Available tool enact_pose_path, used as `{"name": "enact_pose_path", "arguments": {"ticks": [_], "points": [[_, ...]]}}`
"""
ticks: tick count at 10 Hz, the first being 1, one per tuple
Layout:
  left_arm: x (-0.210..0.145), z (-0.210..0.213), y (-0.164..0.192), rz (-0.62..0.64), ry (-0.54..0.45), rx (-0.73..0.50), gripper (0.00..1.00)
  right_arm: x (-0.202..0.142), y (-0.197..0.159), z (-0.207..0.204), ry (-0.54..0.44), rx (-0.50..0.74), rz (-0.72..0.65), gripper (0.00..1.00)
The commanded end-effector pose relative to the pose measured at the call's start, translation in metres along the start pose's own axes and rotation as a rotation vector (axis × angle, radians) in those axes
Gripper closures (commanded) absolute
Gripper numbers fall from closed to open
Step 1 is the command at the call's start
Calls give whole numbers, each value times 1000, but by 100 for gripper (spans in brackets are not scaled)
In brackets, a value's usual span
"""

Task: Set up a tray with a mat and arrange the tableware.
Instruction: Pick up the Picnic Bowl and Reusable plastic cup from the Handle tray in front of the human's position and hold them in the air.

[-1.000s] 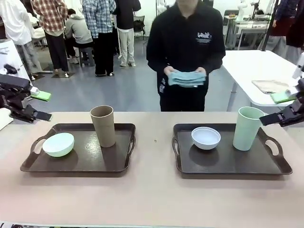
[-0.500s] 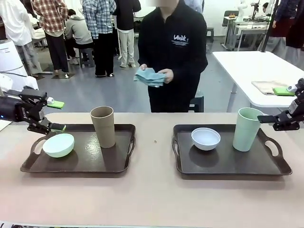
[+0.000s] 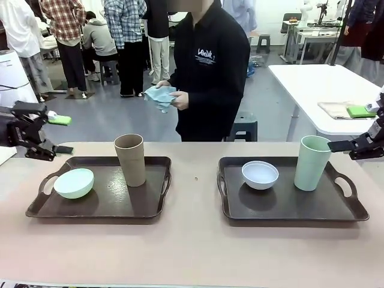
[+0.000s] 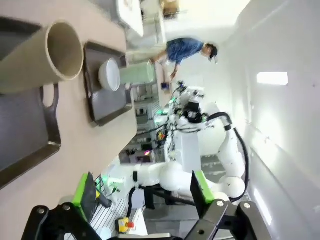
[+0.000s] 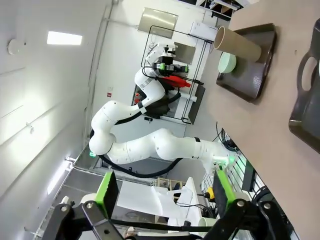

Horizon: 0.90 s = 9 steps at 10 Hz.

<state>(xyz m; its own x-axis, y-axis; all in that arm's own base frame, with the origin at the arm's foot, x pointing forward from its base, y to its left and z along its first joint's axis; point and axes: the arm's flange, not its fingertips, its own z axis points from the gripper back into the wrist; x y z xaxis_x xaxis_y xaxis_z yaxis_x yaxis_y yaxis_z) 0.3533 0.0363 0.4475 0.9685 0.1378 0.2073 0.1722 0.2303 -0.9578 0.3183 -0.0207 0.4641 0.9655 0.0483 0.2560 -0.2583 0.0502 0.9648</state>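
The person (image 3: 210, 72) has stepped left with the cloth (image 3: 159, 96); the left gripper (image 3: 60, 135) has drawn back. It hovers level, wide open and empty, off the left tray's (image 3: 96, 214) far corner. On that tray are the green bowl (image 3: 74, 182) and the tan cup (image 3: 131, 159), upright, mouth up. On the right tray (image 3: 300, 217) are the white bowl (image 3: 260, 174) and the green cup (image 3: 312, 162), upright. The right gripper (image 3: 349, 128), open and empty, is level beside the green cup's rim.

Left gripper (image 3: 62, 134) and right gripper (image 3: 351, 128) showing black bodies, green pads, white rounded arm links (image 5: 150, 144) gleaming, person (image 3: 210, 84) wearing black long-sleeved top, white chest print.
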Motion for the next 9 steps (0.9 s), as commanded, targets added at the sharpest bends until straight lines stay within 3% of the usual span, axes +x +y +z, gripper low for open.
{"name": "enact_pose_path", "arguments": {"ticks": [1, 9], "points": [[-2, -14, 6, 5, 46, 28, 0, -4, -3, 0, 14, 7, 11, 0], [-2, -14, 6, 5, 46, 28, 0, -4, -3, 0, 14, 7, 11, 0]]}}
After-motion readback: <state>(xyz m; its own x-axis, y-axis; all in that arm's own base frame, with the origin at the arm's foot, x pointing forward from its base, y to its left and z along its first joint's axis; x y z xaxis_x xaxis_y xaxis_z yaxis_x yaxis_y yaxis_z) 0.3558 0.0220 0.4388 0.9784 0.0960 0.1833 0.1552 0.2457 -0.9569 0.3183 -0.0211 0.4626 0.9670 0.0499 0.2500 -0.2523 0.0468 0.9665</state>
